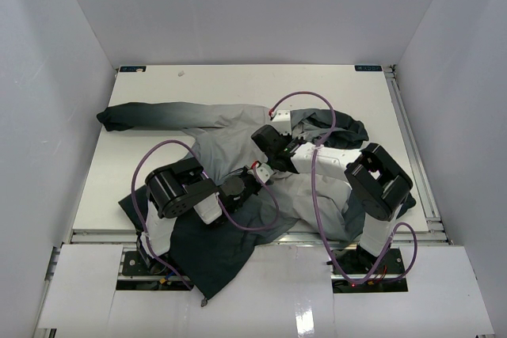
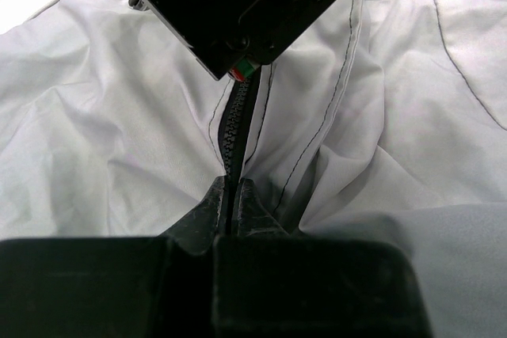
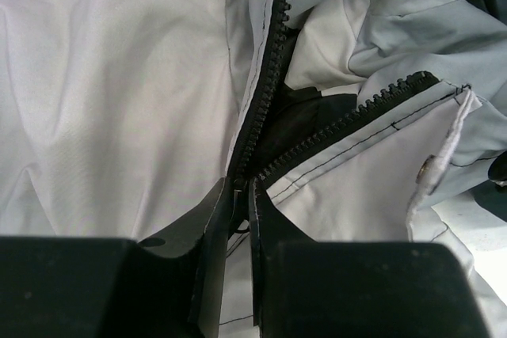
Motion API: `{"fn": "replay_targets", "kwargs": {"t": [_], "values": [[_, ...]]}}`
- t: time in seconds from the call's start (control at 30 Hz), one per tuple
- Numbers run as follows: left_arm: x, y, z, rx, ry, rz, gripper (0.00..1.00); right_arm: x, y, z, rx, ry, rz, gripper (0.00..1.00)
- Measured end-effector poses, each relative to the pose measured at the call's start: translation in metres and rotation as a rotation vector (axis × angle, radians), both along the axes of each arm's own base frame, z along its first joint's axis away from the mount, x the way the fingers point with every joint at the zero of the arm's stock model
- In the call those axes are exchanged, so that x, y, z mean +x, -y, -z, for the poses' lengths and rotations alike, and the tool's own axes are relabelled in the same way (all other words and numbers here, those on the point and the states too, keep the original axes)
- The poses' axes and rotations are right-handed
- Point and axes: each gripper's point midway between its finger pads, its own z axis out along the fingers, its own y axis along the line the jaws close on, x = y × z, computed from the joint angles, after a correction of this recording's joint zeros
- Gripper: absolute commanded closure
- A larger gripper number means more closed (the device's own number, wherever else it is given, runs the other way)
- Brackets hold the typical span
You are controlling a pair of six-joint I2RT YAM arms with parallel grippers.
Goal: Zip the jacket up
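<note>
The jacket (image 1: pixel 226 136) lies spread on the table, light grey with a dark hem at the near left and a dark hood at the far right. My left gripper (image 1: pixel 257 173) is shut on the closed zipper (image 2: pixel 235 128), its fingertips (image 2: pixel 210 207) pinching the dark teeth. My right gripper (image 1: pixel 268 156) sits just beyond it, and its black body (image 2: pixel 238 5) fills the top of the left wrist view. In the right wrist view its fingers (image 3: pixel 218 211) are shut on the zipper slider (image 3: pixel 241 187). Beyond the slider the two rows of teeth (image 3: pixel 269 77) spread apart over the dark lining (image 3: pixel 305 120).
White walls enclose the table (image 1: pixel 238 85) on three sides. One sleeve (image 1: pixel 135 115) stretches to the far left. Purple cables (image 1: pixel 313 187) loop over both arms above the jacket. The dark hem (image 1: pixel 210 255) hangs over the table's near edge.
</note>
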Motion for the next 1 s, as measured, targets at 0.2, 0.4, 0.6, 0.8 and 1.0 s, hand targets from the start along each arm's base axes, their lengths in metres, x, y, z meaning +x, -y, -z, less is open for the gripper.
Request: {"fn": "replay_targets", "kwargs": {"t": [0.2,0.4,0.6,0.8,1.0], "values": [[-0.001,0.000,0.000,0.004,0.003,0.002,1.00,0.000,-0.001,-0.001,-0.037,-0.001,-0.043,0.80],[-0.001,0.000,0.000,0.007,0.006,0.002,1.00,0.001,-0.002,-0.002,-0.104,-0.011,-0.132,0.79],[-0.001,-0.001,0.000,0.009,0.006,0.001,1.00,0.003,-0.007,-0.003,-0.170,-0.019,-0.246,0.79],[-0.002,-0.001,0.001,0.011,0.007,0.002,1.00,0.001,-0.009,-0.003,-0.199,-0.019,-0.330,0.74],[-0.002,-0.002,0.001,0.012,0.010,0.001,1.00,0.001,-0.008,-0.011,-0.224,-0.007,-0.413,0.71]]}}
